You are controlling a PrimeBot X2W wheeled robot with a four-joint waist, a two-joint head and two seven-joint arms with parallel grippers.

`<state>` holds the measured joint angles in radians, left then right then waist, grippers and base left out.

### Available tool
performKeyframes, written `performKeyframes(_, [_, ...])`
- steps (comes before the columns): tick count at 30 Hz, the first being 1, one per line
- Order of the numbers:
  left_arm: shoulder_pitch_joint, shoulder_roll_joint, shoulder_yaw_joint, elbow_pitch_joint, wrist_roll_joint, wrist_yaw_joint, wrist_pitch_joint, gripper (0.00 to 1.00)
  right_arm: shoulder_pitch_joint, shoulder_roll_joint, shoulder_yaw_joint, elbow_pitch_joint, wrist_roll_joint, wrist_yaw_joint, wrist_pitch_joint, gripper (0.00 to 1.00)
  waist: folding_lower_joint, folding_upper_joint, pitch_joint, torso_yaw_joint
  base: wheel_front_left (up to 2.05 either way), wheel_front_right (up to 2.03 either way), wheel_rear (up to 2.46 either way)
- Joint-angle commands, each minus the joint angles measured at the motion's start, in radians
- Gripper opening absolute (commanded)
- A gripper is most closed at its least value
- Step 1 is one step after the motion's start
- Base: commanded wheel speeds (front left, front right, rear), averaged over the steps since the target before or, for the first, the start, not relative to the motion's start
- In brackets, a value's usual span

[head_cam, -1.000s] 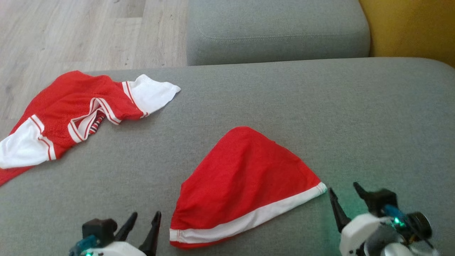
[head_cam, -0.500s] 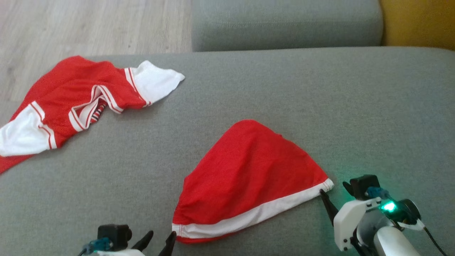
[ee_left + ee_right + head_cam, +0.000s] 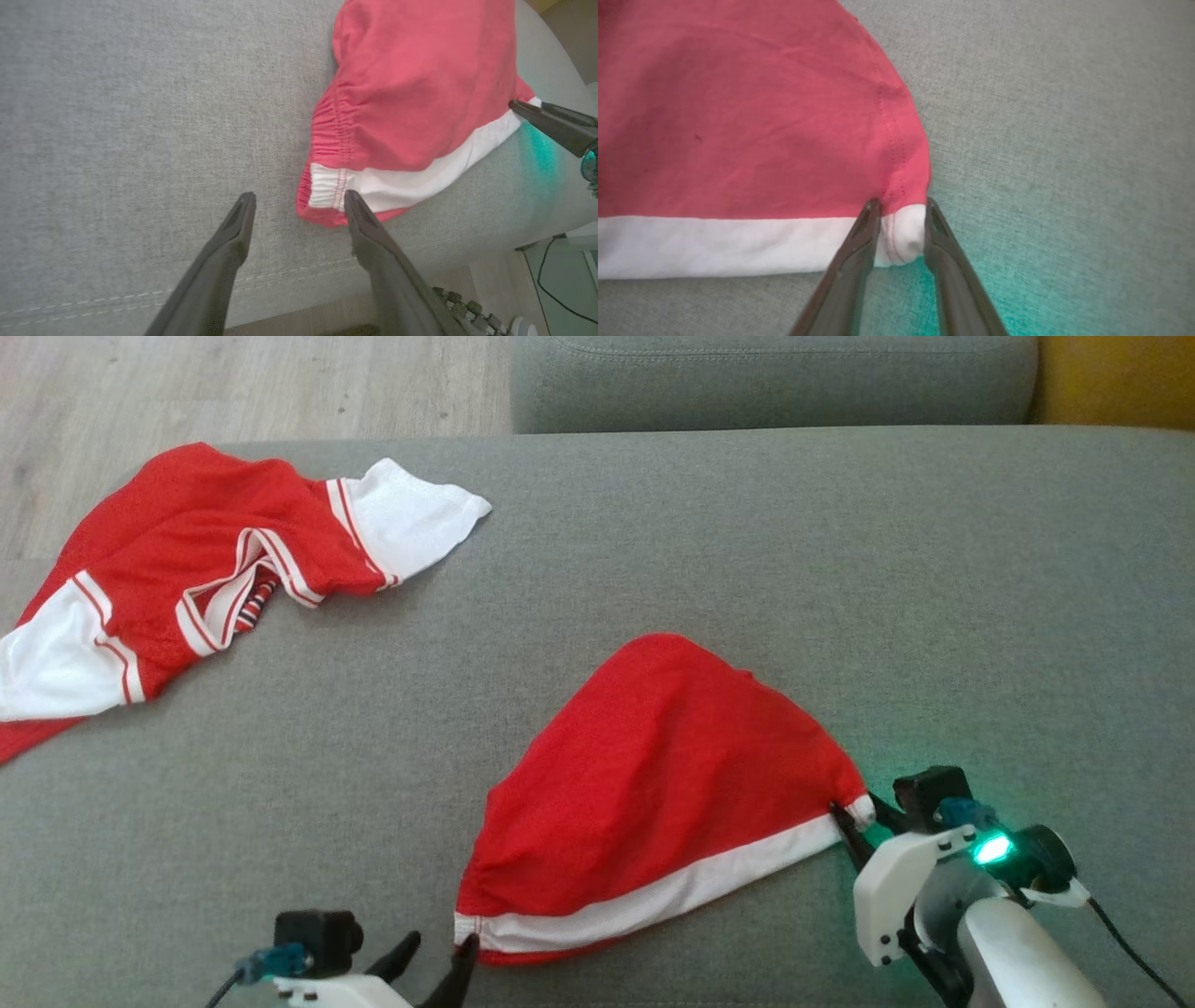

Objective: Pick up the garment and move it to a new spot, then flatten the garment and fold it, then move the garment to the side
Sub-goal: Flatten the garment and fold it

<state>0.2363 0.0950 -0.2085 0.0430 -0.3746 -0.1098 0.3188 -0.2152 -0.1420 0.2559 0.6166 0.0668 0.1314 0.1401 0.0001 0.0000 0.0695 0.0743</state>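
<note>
Red-and-white mesh jersey [image 3: 187, 579] lies crumpled at the upper left of the grey fabric sofa cushion [image 3: 747, 569]. Lower centre, the left gripper [image 3: 439, 947] spreads its jaws wide beside the red folded garment with a white hem band [image 3: 653, 775]. Lower right, the right gripper [image 3: 859, 817] pinches that garment's white corner between narrowed jaws.

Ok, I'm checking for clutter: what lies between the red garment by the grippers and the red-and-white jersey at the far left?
Bare grey cushion, nothing else, separates the red garment from the jersey; the head view shows that stretch.
</note>
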Motion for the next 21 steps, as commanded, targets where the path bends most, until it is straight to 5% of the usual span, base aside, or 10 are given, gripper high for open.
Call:
performKeyframes(1, [-0.045, 0.004, 0.028, -0.025, -0.010, -0.003, -0.001, 1.00, -0.025, -0.008, 0.023, -0.007, 0.009, -0.001, -0.005, 0.44, -0.0001, 0.0000, -0.002, -0.003, 0.00, 0.00, 0.00])
performKeyframes(10, [-0.053, 0.012, 0.028, 0.017, -0.025, -0.005, -0.013, 1.00, -0.021, -0.013, 0.023, -0.004, 0.021, -0.001, -0.010, 0.48, -0.0001, 0.0000, 0.000, -0.020, 0.00, 0.00, 0.00])
performKeyframes(21, [-0.099, 0.010, 0.009, 0.072, -0.048, -0.011, -0.051, 1.00, -0.029, -0.015, 0.035, -0.001, 0.036, -0.001, -0.004, 0.33, -0.0001, 0.0000, 0.006, -0.033, 0.00, 0.00, 0.00])
